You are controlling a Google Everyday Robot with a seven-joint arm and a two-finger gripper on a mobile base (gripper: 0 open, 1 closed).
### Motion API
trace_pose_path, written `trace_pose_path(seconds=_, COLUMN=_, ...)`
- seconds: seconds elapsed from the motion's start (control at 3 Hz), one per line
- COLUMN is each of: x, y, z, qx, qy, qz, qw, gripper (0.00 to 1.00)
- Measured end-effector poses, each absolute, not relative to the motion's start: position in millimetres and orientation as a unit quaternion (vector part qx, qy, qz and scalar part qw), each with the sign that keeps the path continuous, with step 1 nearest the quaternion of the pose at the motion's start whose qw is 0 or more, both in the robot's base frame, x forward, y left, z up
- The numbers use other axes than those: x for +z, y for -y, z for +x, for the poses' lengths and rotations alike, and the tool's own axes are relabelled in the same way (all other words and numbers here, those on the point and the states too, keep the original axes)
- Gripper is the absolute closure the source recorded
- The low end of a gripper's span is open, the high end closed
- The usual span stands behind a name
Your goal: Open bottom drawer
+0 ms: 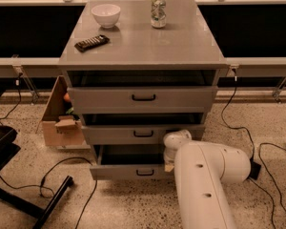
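My gripper point(168, 163) sits low at the right end of the bottom drawer point(126, 172), mostly hidden behind my own arm point(205, 175). I cannot tell whether it is open or closed on anything.

The drawer is the lowest front of the cabinet point(143, 51) and it stands out from the frame. Its front is forward of the middle drawer point(119, 134), and a dark strip of interior shows behind it. I judge the opening well begun but perhaps not finished, since from this angle I can't see how much travel is left.

The handle point(144, 172) is bare, so any pull seems to come from the drawer's right edge, not the bar. What's left, as I read it, is to draw it further if the runners allow, then release and back the arm off.

The bowl point(106, 14), can point(158, 12) and remote point(91, 43) on top play no part.
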State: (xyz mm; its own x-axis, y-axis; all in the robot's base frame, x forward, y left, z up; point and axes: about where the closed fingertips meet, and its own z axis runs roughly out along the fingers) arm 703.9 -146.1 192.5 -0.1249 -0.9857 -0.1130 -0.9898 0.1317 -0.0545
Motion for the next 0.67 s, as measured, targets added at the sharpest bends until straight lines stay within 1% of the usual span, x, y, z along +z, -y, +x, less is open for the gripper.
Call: trace_pose_path(seconds=0.67, x=192.4, y=146.1, z=703.8, qx=0.017, qy=-0.750, qz=-0.659, qw=0.061, gripper=0.05)
